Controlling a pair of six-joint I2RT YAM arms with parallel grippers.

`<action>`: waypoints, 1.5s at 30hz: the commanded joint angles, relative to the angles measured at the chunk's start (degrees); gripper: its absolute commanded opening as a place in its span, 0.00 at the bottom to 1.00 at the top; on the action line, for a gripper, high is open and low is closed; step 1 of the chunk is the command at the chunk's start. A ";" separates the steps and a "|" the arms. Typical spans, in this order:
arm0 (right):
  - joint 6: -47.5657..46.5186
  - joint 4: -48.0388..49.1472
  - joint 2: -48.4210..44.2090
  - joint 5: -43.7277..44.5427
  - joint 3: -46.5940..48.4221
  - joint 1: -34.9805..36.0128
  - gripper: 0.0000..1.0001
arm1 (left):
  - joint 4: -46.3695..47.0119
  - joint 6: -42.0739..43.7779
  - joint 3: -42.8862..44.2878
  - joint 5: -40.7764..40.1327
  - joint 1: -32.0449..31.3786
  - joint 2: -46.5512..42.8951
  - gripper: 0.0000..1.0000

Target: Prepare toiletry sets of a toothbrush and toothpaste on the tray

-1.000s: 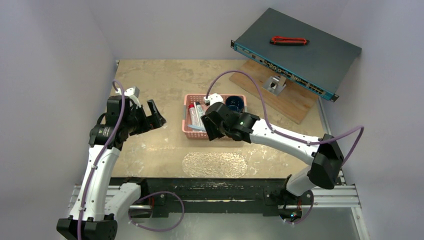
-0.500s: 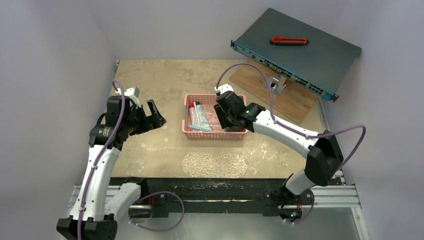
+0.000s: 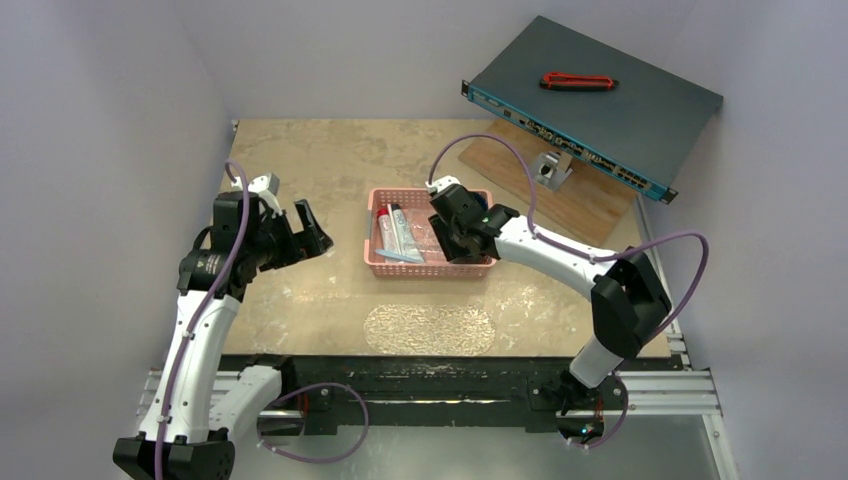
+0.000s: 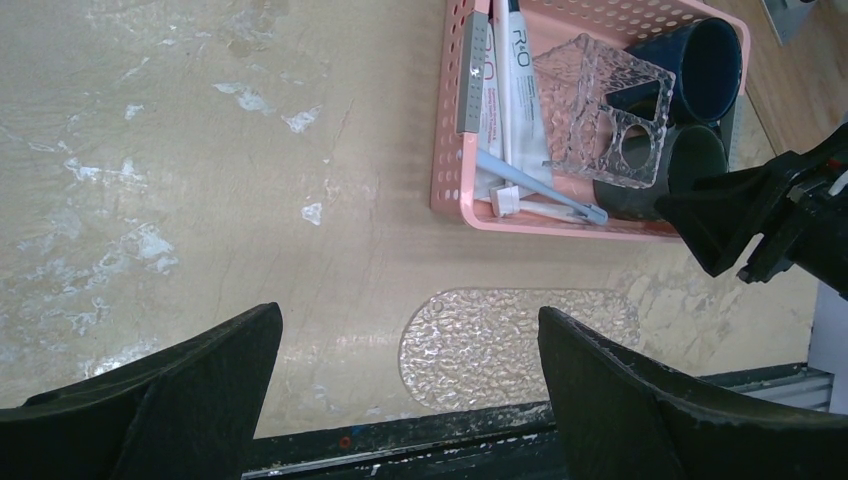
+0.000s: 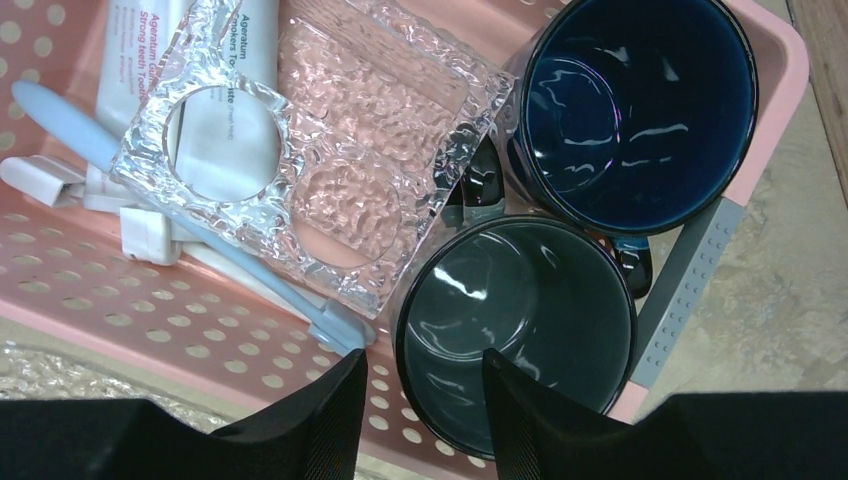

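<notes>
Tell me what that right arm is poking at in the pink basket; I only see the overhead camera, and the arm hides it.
Observer: Its wrist camera shows two mugs below it, a dark green mug and a blue mug.
Operator: Has it grabbed one?
Observer: Not visibly; its fingers stand apart, one either side of the dark green mug's near rim.
Operator: And the toothbrush?
Observer: The light blue toothbrush lies in the basket, running partly under a clear bumpy holder.

Pink basket (image 5: 100, 290), light blue toothbrush (image 5: 75, 130), navy mug (image 5: 640, 110) — pebbled clear tray (image 4: 515, 335)
</notes>
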 commanded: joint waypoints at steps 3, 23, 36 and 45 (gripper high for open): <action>-1.07 2.31 2.08 -0.58 0.34 -0.60 0.46 | 1.56 0.88 -0.35 0.40 -0.48 -0.82 0.99; -2.06 4.15 7.54 -3.81 0.85 -1.17 0.03 | 1.45 0.97 -0.31 -0.02 -0.78 -0.73 0.99; -2.64 -1.22 2.76 0.62 4.54 -1.16 0.00 | 1.38 0.97 -0.23 -0.11 -0.76 -0.79 0.99; -3.85 -5.99 -1.47 3.50 7.88 -1.17 0.00 | 1.37 0.97 -0.16 0.07 -0.78 -0.97 0.99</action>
